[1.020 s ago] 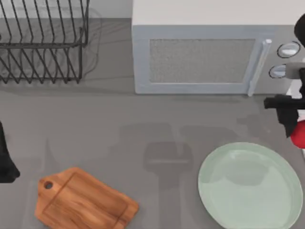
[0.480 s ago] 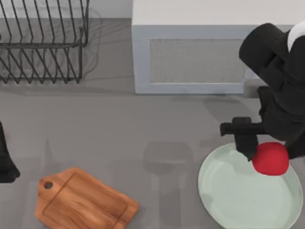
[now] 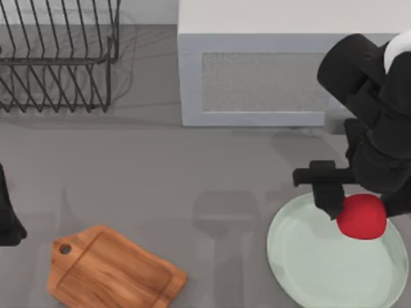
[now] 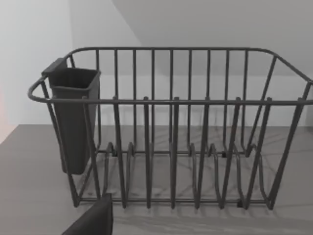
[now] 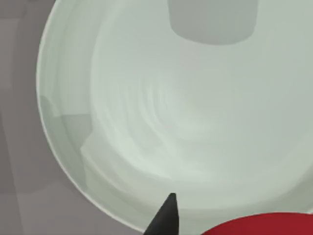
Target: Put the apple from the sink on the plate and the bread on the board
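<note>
My right gripper [image 3: 359,208] is shut on the red apple [image 3: 361,216] and holds it over the far part of the pale mint-green plate [image 3: 302,256] at the table's front right. The right wrist view looks down into the plate [image 5: 146,107], with the apple [image 5: 264,226] and one dark fingertip [image 5: 164,218] at its edge. The orange-brown wooden board [image 3: 112,273] lies bare at the front left. The bread and the sink are out of view. My left arm [image 3: 8,218] is parked at the left edge.
A grey microwave [image 3: 263,70] stands at the back, partly behind my right arm. A black wire dish rack [image 3: 58,58] sits at the back left, and the rack [image 4: 171,132] with a dark cutlery cup [image 4: 73,117] faces the left wrist camera.
My right arm swung in from the right edge with the apple and now holds it over the plate; in the last half second it moved slightly left and lower. The left arm stayed still.
</note>
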Controlling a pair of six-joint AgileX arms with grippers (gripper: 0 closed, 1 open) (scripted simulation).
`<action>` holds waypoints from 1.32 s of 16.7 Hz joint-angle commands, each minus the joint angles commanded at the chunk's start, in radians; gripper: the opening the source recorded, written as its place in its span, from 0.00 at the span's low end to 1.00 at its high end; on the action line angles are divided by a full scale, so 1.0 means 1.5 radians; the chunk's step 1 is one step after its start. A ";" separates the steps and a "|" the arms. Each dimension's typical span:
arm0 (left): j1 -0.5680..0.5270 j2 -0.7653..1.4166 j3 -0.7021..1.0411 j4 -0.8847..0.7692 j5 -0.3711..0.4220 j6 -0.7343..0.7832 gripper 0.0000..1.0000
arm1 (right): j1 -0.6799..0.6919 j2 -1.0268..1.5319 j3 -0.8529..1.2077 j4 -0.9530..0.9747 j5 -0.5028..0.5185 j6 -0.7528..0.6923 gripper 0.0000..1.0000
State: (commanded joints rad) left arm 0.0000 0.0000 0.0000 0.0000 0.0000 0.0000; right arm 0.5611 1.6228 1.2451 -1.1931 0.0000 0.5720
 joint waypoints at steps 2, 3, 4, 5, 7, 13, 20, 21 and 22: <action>0.000 0.000 0.000 0.000 0.000 0.000 1.00 | 0.000 0.000 0.000 0.000 0.000 0.000 0.30; 0.000 0.000 0.000 0.000 0.000 0.000 1.00 | 0.000 0.000 0.000 0.000 0.000 0.000 0.38; 0.000 0.000 0.000 0.000 0.000 0.000 1.00 | 0.000 0.000 0.000 0.000 0.000 0.000 0.45; 0.000 0.000 0.000 0.000 0.000 0.000 1.00 | 0.000 0.000 0.000 0.000 0.000 0.000 0.53; 0.000 0.000 0.000 0.000 0.000 0.000 1.00 | 0.000 0.000 0.000 0.000 0.000 0.000 0.68; 0.000 0.000 0.000 0.000 0.000 0.000 1.00 | 0.000 0.000 0.000 0.000 0.000 0.000 1.00; 0.000 0.000 0.000 0.000 0.000 0.000 1.00 | -0.001 0.001 0.000 0.000 0.000 0.000 1.00; 0.000 0.000 0.000 0.000 0.000 0.000 1.00 | -0.001 0.000 0.000 0.000 0.000 0.000 1.00; 0.000 0.000 0.000 0.000 0.000 0.000 1.00 | -0.004 -0.007 -0.005 0.005 0.000 -0.003 1.00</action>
State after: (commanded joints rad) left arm 0.0000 0.0000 0.0000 0.0000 0.0000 0.0000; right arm 0.5556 1.6127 1.2377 -1.1853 0.0000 0.5675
